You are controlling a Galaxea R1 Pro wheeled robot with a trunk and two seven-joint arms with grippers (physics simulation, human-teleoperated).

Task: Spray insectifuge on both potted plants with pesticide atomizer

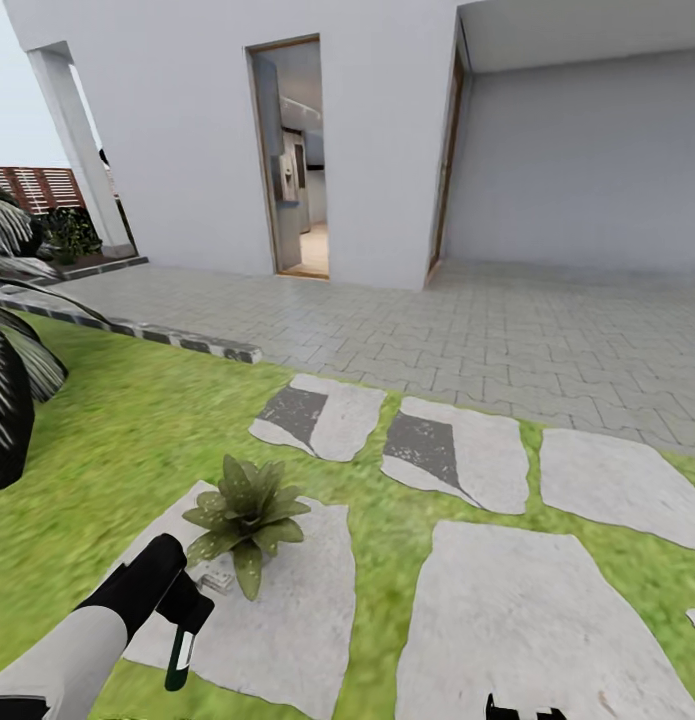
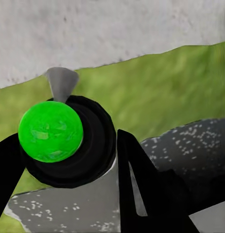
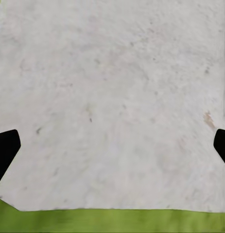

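One potted plant (image 1: pixel 247 515), a low rosette of olive-green leaves, sits on a pale stepping stone (image 1: pixel 287 610) in the lawn; the second potted plant is out of view. Just in front of it and to its left, my left gripper (image 1: pixel 187 610) is shut on the pesticide atomizer (image 1: pixel 180 655), a dark green bottle hanging below the fingers. In the left wrist view the atomizer (image 2: pixel 50 131) shows a bright green cap, a black collar and a grey nozzle between my black fingers (image 2: pixel 136 170). My right gripper (image 1: pixel 527 708) is open, and in its wrist view the gripper (image 3: pixel 112 150) hangs over bare stone.
Several grey stepping stones (image 1: pixel 547 620) lie in the green lawn (image 1: pixel 127 420). Beyond them a paved patio (image 1: pixel 467 330) runs to the white house wall with an open doorway (image 1: pixel 299 160). A dark palm (image 1: pixel 12 380) stands at the left; a slatted fence (image 1: pixel 37 185) shows far left.
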